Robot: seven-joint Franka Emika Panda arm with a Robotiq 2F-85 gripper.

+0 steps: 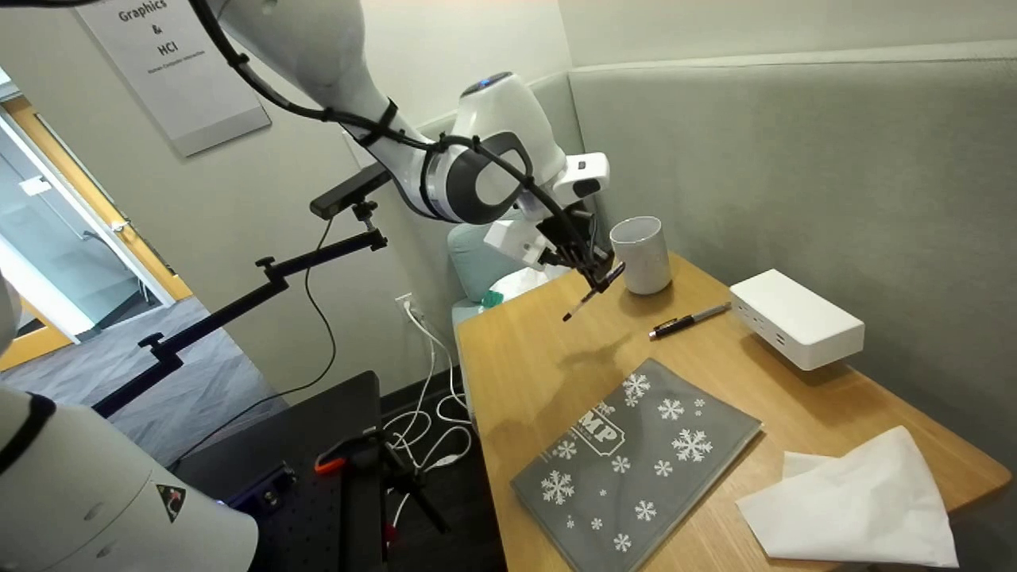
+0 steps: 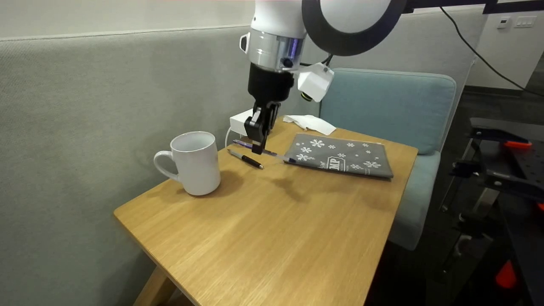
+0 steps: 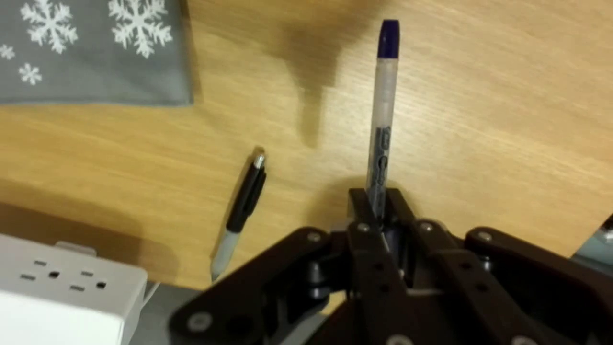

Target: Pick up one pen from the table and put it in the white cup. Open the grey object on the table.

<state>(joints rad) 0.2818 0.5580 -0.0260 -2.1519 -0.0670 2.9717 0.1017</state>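
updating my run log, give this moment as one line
tool: holding clear pen above table | white cup: upright on table | grey object: lying flat

Holds the arm (image 1: 401,160) bent and outstretched in midair, with the wrist (image 2: 274,49) turned downward, the gripper (image 2: 258,145) pointing down beneath it, and its two fingers (image 3: 400,211) clamped nearly together.

Wrist view: grey object (image 3: 93,52) cut off at ten o'clock, white box (image 3: 67,294) at eight; gripper (image 3: 377,202) partly hides clear pen (image 3: 384,96).
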